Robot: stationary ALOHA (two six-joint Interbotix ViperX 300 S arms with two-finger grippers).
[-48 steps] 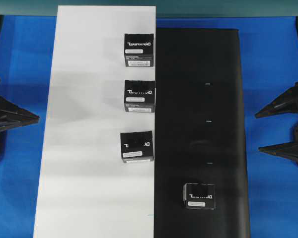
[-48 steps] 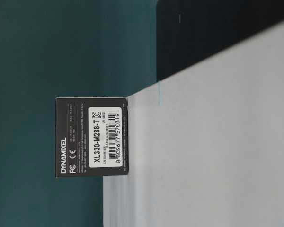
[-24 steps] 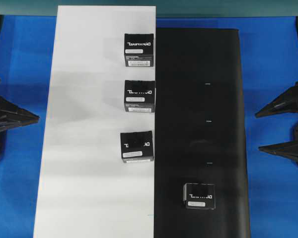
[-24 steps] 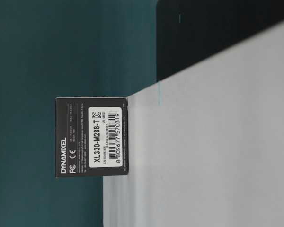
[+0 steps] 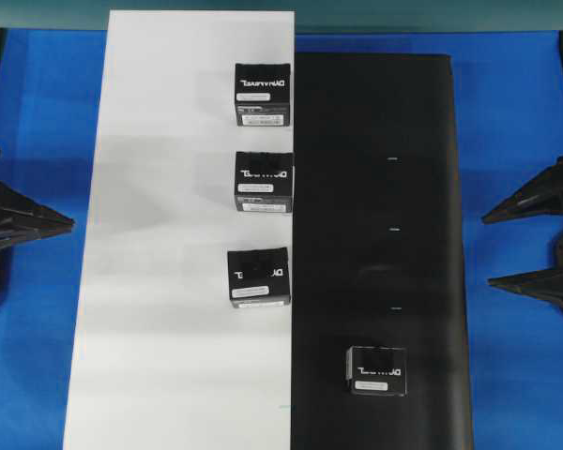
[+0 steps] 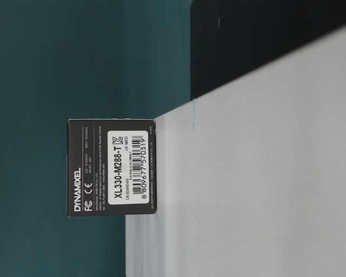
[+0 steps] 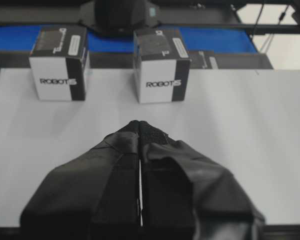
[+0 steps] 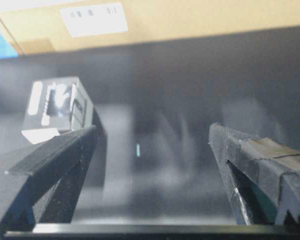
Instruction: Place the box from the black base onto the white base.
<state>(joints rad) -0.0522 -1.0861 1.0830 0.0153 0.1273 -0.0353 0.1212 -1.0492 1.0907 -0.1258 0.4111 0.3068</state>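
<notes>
Three small black cardboard boxes (image 5: 261,94) (image 5: 264,182) (image 5: 259,277) sit in a row on the long white flat sheet (image 5: 159,281), close to its edge at 3 o'clock. Right beside it lies the long black flat sheet (image 5: 385,169), both on the blue table (image 5: 516,112). One small black box with white letters (image 5: 376,369) sits alone on the black sheet, near 6 o'clock, with nothing around it. The left black gripper (image 7: 140,125) is pinched tight and holds nothing. The right black gripper (image 8: 150,137) is wide apart and holds nothing.
</notes>
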